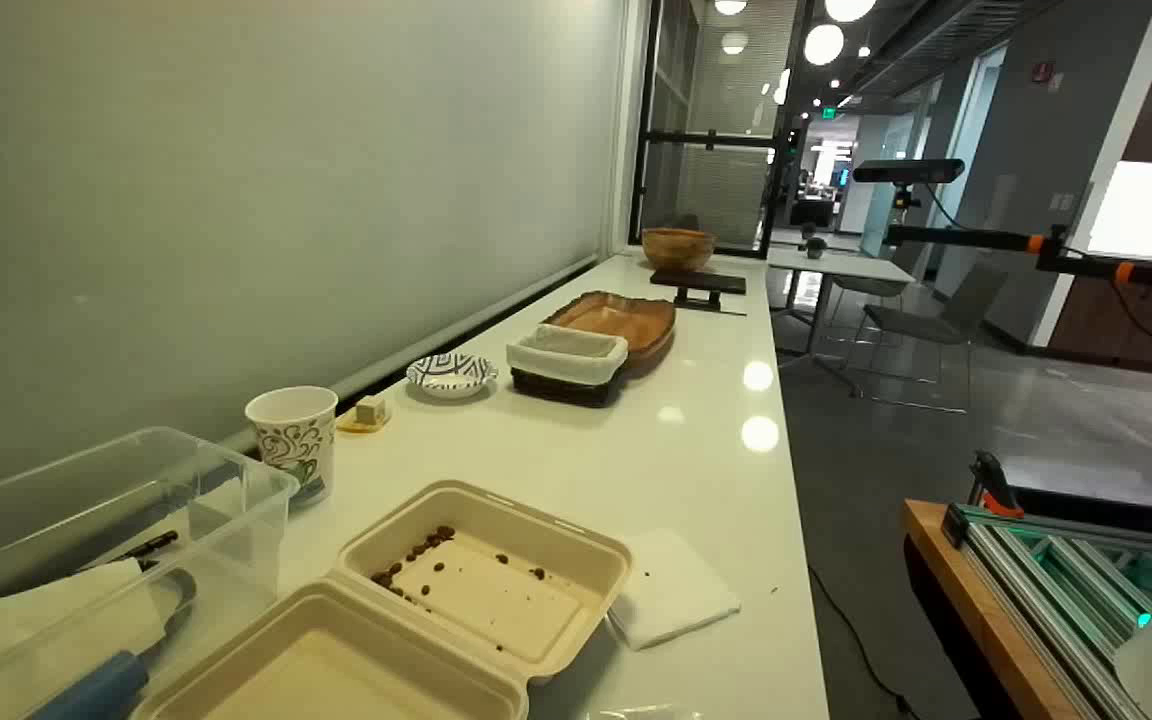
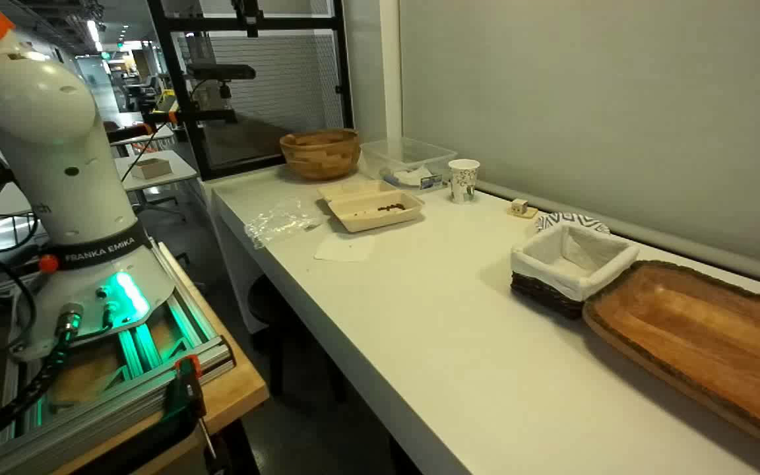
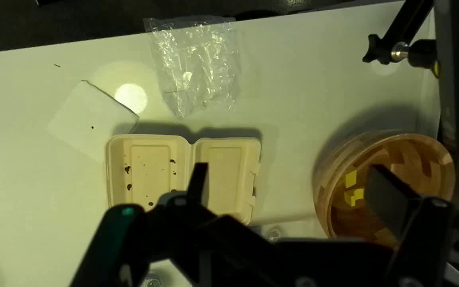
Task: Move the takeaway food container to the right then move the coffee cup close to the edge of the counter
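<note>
The beige takeaway food container (image 1: 496, 580) lies open on the white counter (image 1: 696, 450), with dark crumbs in one half. It also shows in an exterior view (image 2: 380, 210) and the wrist view (image 3: 223, 175). The white patterned coffee cup (image 1: 294, 440) stands upright by the wall behind the container, beside the clear tub; it also shows in an exterior view (image 2: 464, 179). My gripper (image 3: 289, 177) is open and empty. In the wrist view its left finger overlaps the container and its right finger overlaps a wooden bowl. The gripper hides the container's lower part.
A wooden bowl (image 2: 320, 155) with yellow blocks stands past the container. A clear tub (image 2: 413, 153) is by the wall. A plastic bag (image 3: 201, 67) and a napkin (image 3: 90, 119) lie near the front edge. A lined basket (image 2: 571, 260) and wooden tray (image 2: 703, 330) stand farther along.
</note>
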